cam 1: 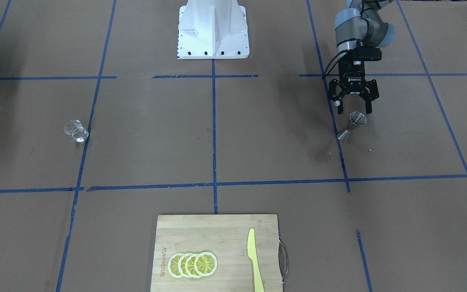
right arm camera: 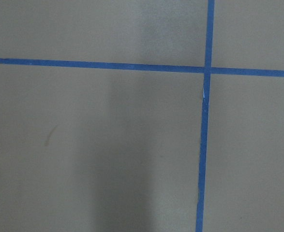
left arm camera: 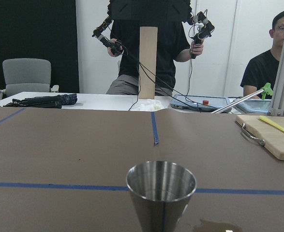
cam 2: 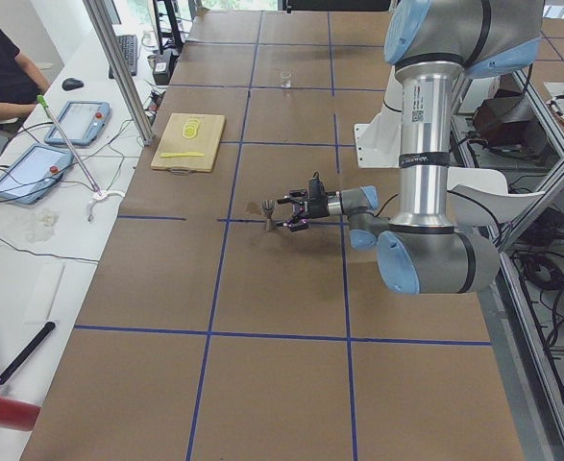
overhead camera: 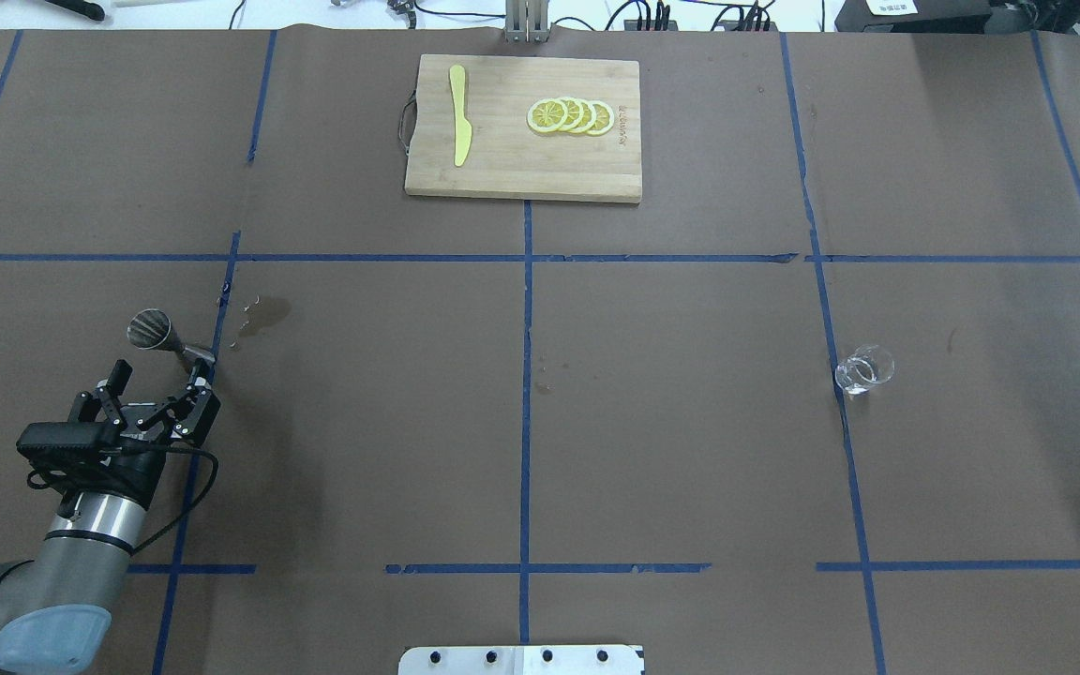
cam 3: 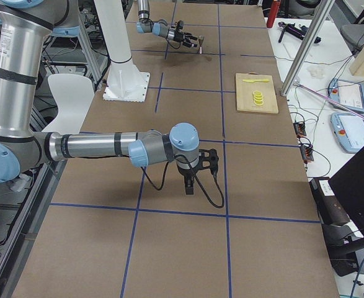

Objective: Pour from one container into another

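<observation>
So the left gripper (cam 1: 354,108) has its jaws spread wide with nothing in them. The jigger (cam 1: 353,126) stands upright just ahead of the fingertips, lined up with the gap. The glass cup (cam 1: 75,130) sits well apart from those jaws. The right gripper (cam 3: 190,182) points downward, and its jaws stand wide open.

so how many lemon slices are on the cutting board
4 lemon slices, overlapping in one row on the cutting board, apart from the yellow knife; one fully covered wouldn't show.

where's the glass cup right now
In the overhead view the glass cup stands alone on the right side, beside a blue tape line, far across from the jigger by the left gripper.
</observation>
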You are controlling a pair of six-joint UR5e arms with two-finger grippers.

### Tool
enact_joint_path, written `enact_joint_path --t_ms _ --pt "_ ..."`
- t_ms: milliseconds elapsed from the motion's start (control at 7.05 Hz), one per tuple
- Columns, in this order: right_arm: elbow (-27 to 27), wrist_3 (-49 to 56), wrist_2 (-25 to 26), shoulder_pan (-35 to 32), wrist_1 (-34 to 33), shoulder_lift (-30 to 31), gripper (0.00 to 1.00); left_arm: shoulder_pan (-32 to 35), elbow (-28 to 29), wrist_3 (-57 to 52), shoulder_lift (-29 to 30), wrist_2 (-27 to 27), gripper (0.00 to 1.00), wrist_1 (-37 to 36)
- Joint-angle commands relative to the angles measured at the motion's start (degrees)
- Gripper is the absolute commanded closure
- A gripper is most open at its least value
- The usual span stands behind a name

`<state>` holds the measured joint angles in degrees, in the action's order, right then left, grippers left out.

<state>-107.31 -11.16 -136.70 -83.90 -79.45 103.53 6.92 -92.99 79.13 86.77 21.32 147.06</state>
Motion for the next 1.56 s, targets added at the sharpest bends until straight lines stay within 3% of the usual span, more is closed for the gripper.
enact_joint_path --t_ms 0,1135,1418 --pt "0.00 0.00 -0.06 0.05 0.00 0.00 0.00 -0.06 3.24 -0.21 1.81 -0.05 0.02 0.07" --pt "0.08 -0.17 -0.15 0.05 1.67 0.26 0.00 3.01 7.39 -0.20 4.28 0.47 0.12 3.85" --pt "0.08 -0.35 -0.15 -0.03 1.67 0.26 0.00 2.84 7.38 -0.29 4.46 0.56 0.27 4.02"
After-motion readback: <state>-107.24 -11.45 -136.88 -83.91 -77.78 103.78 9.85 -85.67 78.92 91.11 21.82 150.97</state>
